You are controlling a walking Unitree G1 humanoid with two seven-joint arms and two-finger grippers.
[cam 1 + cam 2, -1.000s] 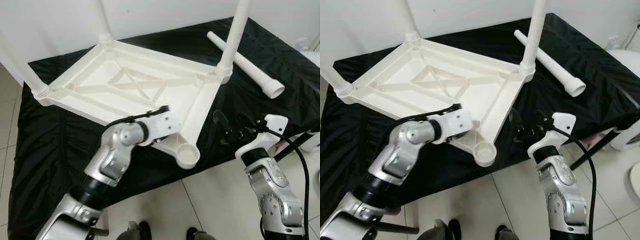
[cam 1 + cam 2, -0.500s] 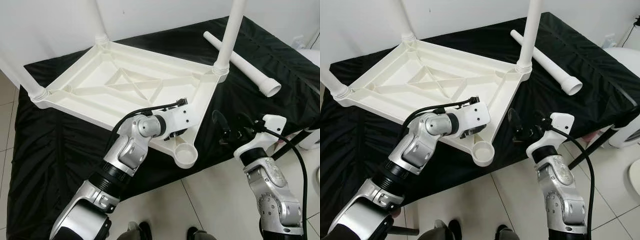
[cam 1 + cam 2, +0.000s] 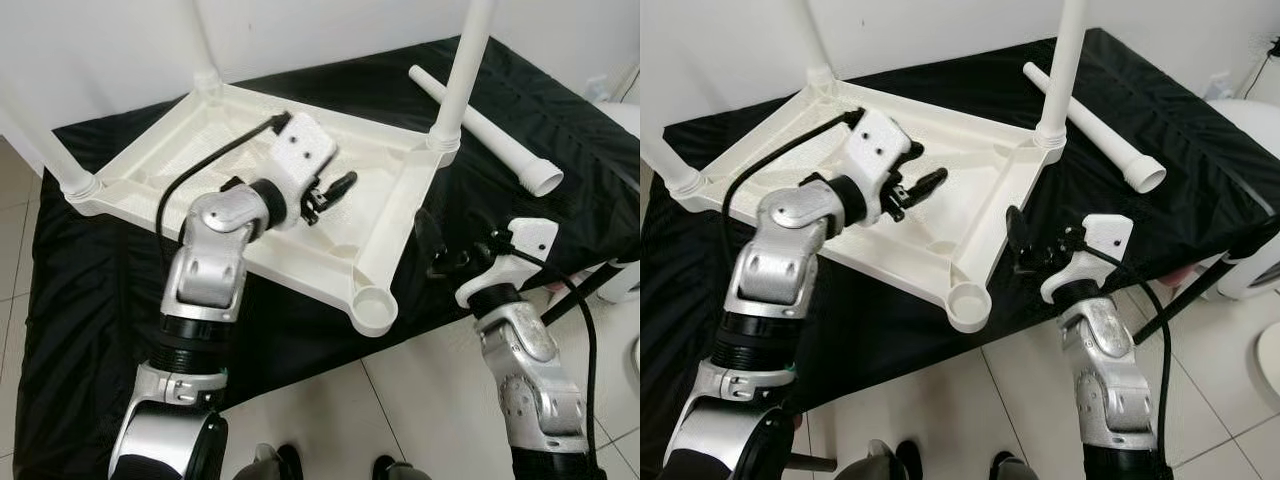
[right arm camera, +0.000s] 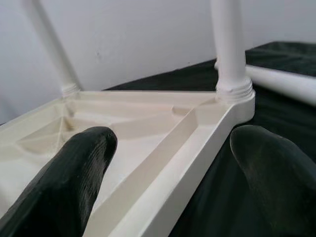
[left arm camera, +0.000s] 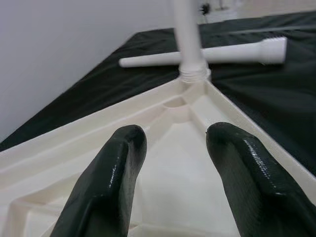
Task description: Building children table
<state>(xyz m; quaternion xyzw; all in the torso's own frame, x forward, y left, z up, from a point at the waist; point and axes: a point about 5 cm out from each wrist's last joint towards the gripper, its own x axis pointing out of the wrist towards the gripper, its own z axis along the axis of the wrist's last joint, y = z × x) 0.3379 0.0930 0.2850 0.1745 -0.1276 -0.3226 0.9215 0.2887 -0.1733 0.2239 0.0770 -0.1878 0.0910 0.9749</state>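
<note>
A white plastic table top (image 3: 230, 160) lies upside down on a black cloth. Three white legs stand in its corner sockets, one of them at the right corner (image 3: 462, 70). The near corner socket (image 3: 375, 308) is empty. A loose leg (image 3: 490, 125) lies on the cloth at the back right. My left gripper (image 3: 333, 193) hangs open above the middle of the underside, holding nothing; in the left wrist view (image 5: 175, 143) it points toward the right-corner leg (image 5: 188, 39). My right gripper (image 3: 440, 248) is open just off the table top's right edge.
The cloth-covered surface (image 3: 90, 300) ends near me, above tiled floor (image 3: 420, 400). A white wall stands behind. At the far right are a white object (image 3: 625, 285) and a dark slanted bar (image 3: 585, 290). Dark shoes (image 3: 280, 462) show at the bottom edge.
My left arm has lifted from the table top's near edge and swung up over the middle of the underside. My right gripper has shifted slightly left toward the table top.
</note>
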